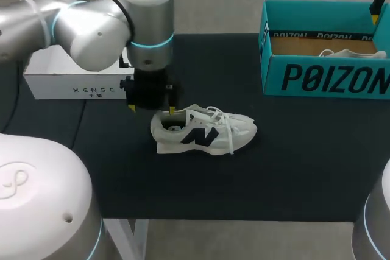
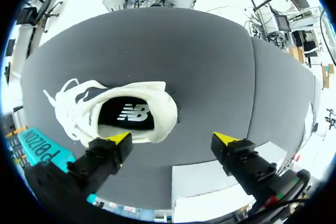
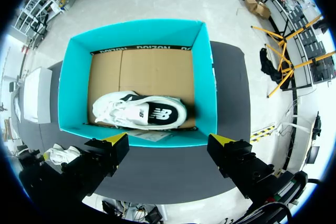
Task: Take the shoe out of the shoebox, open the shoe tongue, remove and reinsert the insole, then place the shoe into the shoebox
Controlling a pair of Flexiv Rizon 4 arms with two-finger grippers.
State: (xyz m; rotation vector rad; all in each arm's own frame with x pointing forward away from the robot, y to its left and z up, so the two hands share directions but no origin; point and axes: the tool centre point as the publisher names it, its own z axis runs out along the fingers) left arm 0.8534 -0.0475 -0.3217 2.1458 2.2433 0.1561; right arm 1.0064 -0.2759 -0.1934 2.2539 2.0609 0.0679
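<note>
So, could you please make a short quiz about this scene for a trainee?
1. True or false: the shoe under the left hand lies inside the shoebox.
2. The left hand is: a) shut on the shoe; b) open, over the shoe's heel end; c) inside the shoebox.
3. The right hand hangs above the shoebox. What lies inside it?
Key: 1 false, it lies on the table; 2 b; 3 a second shoe.

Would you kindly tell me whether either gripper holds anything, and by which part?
Nothing is held: the left gripper hangs open over the heel of the shoe; the right gripper open above the shoebox.
</note>
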